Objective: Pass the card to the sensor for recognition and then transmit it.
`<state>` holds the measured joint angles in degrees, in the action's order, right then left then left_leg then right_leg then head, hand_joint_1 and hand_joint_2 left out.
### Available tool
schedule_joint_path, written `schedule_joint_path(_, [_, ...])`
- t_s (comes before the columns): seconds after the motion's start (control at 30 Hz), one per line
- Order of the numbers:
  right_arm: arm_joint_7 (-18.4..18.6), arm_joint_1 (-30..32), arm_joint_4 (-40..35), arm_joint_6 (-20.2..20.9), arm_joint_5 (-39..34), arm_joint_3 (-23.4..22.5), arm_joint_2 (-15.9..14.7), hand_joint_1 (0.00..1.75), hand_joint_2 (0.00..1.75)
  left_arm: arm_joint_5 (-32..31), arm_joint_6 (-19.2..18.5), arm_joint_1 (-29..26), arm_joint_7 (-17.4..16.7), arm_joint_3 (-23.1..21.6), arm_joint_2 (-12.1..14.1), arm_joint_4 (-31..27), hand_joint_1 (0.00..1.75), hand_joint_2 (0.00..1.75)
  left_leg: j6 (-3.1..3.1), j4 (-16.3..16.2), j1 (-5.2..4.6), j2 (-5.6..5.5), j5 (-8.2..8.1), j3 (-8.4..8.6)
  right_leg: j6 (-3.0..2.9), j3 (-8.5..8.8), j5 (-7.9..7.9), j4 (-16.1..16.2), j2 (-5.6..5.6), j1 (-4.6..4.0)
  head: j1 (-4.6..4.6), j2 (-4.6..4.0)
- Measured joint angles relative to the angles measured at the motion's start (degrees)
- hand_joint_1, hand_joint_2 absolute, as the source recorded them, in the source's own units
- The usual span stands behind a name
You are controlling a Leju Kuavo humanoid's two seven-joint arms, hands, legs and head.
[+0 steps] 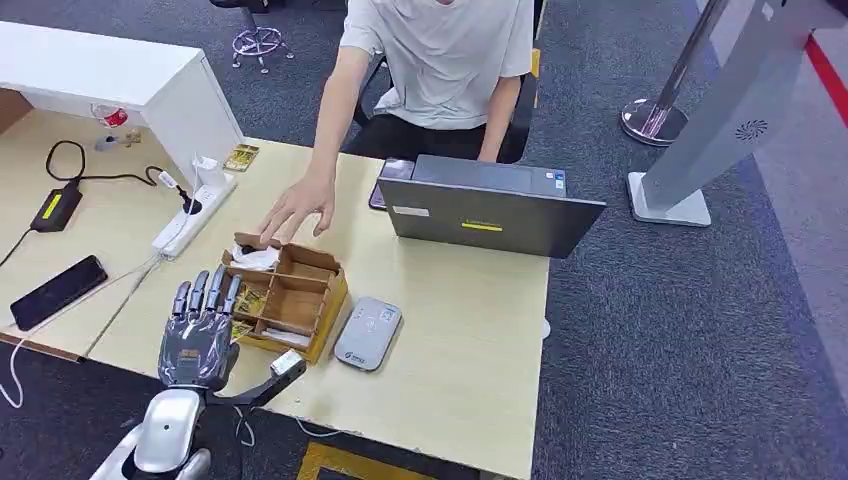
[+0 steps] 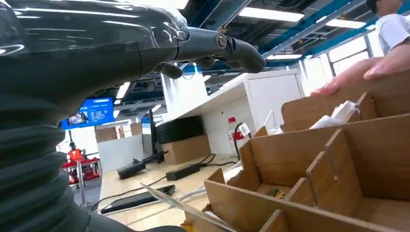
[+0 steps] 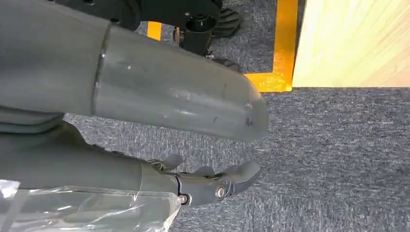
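My left hand point(image 1: 200, 335) hovers over the table's near edge, its fingers point(image 1: 205, 293) stretched flat toward the left side of a wooden compartment box point(image 1: 300, 290) and holding nothing. Yellowish cards point(image 1: 248, 300) lie in a left compartment just ahead of the fingertips. In the left wrist view the hand point(image 2: 96, 48) is above the box's dividers point(image 2: 319, 169). A grey card sensor point(image 1: 367, 333) lies right of the box. My right hand point(image 3: 174, 104) hangs over the carpet with its fingers point(image 3: 212, 186) loosely extended and empty.
A seated person rests a hand point(image 1: 295, 208) on the box's far edge. A grey laptop point(image 1: 490, 205) stands behind the sensor on the wooden table point(image 1: 460, 330). A power strip point(image 1: 195, 212), an adapter point(image 1: 56, 208) and a black phone point(image 1: 57, 291) lie to the left.
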<state>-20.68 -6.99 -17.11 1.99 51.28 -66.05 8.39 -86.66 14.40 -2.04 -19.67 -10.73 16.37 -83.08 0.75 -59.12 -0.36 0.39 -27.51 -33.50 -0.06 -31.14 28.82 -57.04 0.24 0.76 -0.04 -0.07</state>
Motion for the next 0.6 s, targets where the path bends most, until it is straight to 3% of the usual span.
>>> schedule_joint_path(0.43, [0.4, 0.0, 0.0, -0.1, 0.2, 0.0, 0.0, 0.00, 0.00, 0.0, 0.0, 0.3, 0.0, 1.0, -0.5, 2.0, 0.00, 1.75, 0.00, 0.0, 0.00, 0.00, 0.00, 0.00, 0.00, 0.01, 0.00, 0.0, -0.01, 0.00, 0.00, 0.00])
schedule_joint_path(0.47, [0.4, 0.0, 0.0, -0.2, 0.2, 0.0, 0.0, 0.00, 0.00, 0.0, 0.0, 0.3, 0.0, 1.0, -0.5, 2.0, 0.94, 1.75, 0.00, 0.0, 0.00, 0.00, 0.00, 0.00, 0.00, 0.00, 0.00, 0.0, -0.01, 0.00, -0.02, 0.00])
schedule_joint_path(0.5, [0.4, 0.0, 0.0, -0.3, 0.2, 0.0, 0.0, 0.00, 0.00, 0.0, 0.0, 0.3, 0.0, 1.0, -0.5, 2.1, 0.94, 1.75, 0.00, 0.0, 0.00, 0.00, 0.00, 0.00, 0.00, 0.00, 0.00, 0.0, -0.01, 0.00, 0.00, 0.00])
schedule_joint_path(0.53, [0.4, 0.0, 0.0, -0.3, 0.2, 0.0, 0.0, 0.00, 0.00, 0.0, 0.0, 0.3, 0.1, 1.0, -0.5, 2.1, 1.75, 1.75, 0.00, 0.0, 0.00, 0.00, 0.00, 0.00, 0.00, 0.00, 0.00, 0.0, -0.01, 0.00, -0.02, 0.00])
schedule_joint_path(0.6, [0.4, 0.0, 0.0, -0.3, 0.2, 0.0, 0.0, 0.00, 0.00, 0.0, 0.0, 0.3, 1.1, 1.2, -0.6, 2.1, 1.75, 1.75, 0.00, 0.0, 0.00, 0.00, 0.00, 0.00, 0.00, 0.01, 0.00, 0.0, -0.01, 0.00, 0.00, 0.00])
